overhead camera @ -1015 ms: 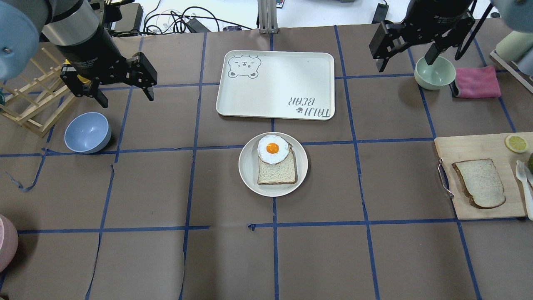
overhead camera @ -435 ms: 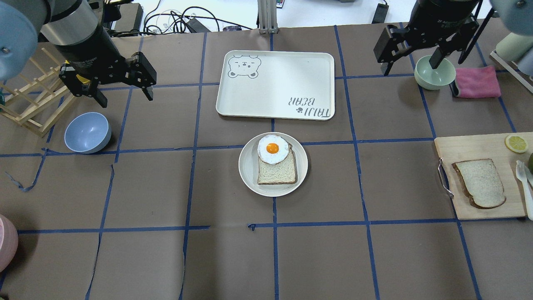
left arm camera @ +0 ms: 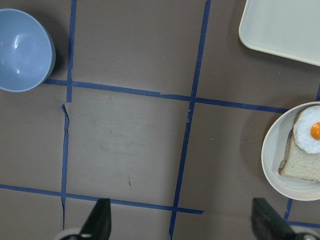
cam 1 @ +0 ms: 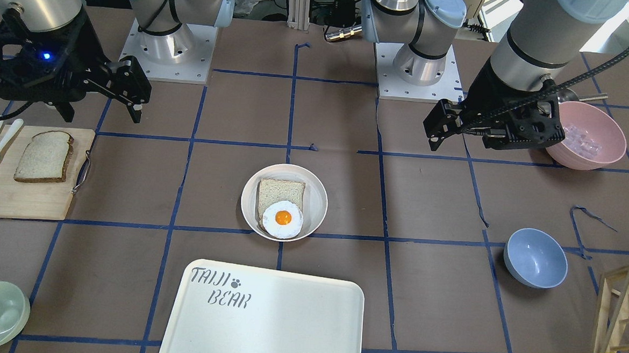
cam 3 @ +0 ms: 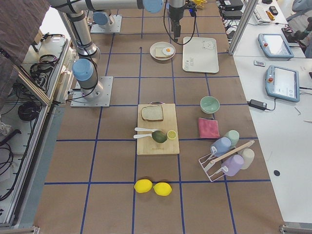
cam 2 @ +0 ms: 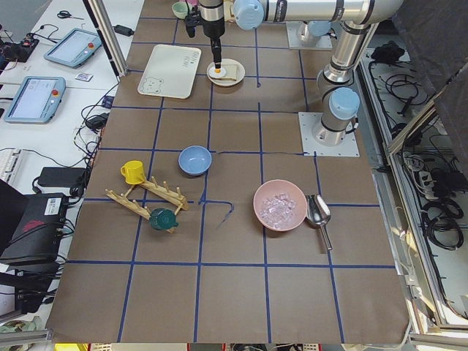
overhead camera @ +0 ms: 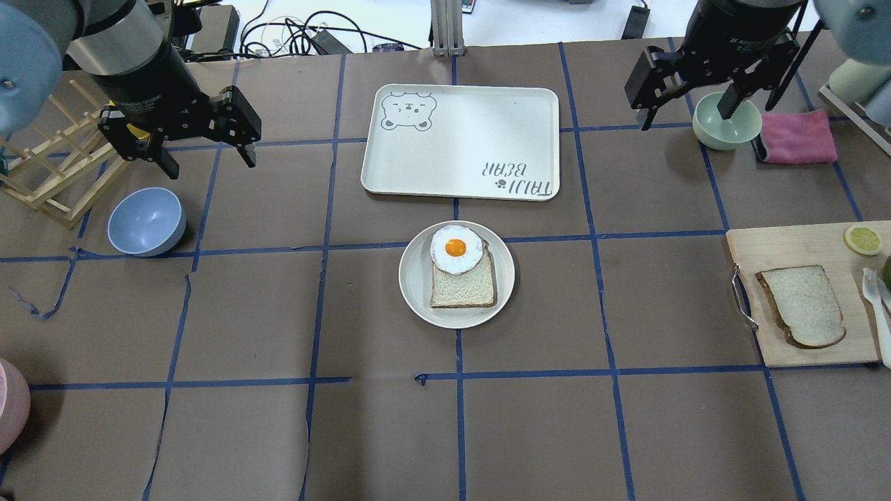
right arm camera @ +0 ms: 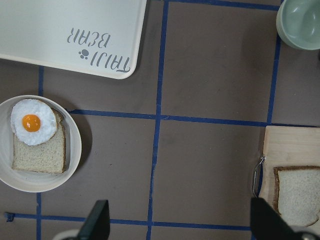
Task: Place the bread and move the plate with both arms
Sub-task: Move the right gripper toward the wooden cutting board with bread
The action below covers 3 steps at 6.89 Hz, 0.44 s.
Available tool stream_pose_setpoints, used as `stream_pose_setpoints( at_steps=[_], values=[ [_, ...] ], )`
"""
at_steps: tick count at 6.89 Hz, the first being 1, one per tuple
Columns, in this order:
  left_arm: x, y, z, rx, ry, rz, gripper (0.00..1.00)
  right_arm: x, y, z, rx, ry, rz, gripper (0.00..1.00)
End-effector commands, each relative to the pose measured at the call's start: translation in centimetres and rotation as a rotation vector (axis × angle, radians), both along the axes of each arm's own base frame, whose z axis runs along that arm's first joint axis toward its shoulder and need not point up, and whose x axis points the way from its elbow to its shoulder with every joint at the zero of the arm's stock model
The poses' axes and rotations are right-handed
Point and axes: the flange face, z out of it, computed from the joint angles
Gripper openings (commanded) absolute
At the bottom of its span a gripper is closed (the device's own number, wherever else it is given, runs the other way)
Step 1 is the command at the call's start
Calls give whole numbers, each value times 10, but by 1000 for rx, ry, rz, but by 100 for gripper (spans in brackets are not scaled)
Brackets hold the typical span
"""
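Note:
The bread (overhead camera: 802, 306), a domed slice with dark crust, lies on a wooden cutting board (overhead camera: 786, 346) at the right; it also shows in the front view (cam 1: 43, 156) and the right wrist view (right arm camera: 297, 196). The round cream plate (overhead camera: 415, 282) sits mid-table and holds a paler square slice topped by a fried egg (overhead camera: 456, 248). My left gripper (overhead camera: 209, 163) is open and empty, hovering far left of the plate. My right gripper (overhead camera: 686, 113) is open and empty, high at the back right, beyond the bread.
The TAIJI BEAR tray (overhead camera: 459, 142) lies just beyond the plate. A pale green bowl (overhead camera: 724, 125) and a pink cloth (overhead camera: 797, 136) sit under the right gripper. A blue bowl (overhead camera: 146, 221) and a wooden rack (overhead camera: 49, 174) are at the left. A lemon slice (overhead camera: 863, 239) lies on the board.
My right gripper has barely moved. The left gripper, plate and bread have not moved.

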Motion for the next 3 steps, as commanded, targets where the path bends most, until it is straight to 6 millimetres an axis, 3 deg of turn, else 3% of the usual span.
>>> stream_pose_setpoints(
  at_steps=[1,2,3],
  values=[
    [1,1,-1,5,0,-11,100,2,1,-5,15,0,-44,100],
    [1,0,-3,9,1,-18,100,-14,-4,-39,81,17,8,100],
    [1,0,-2,5,0,-18,100,-52,0,-71,136,89,-17,100]
  ],
)
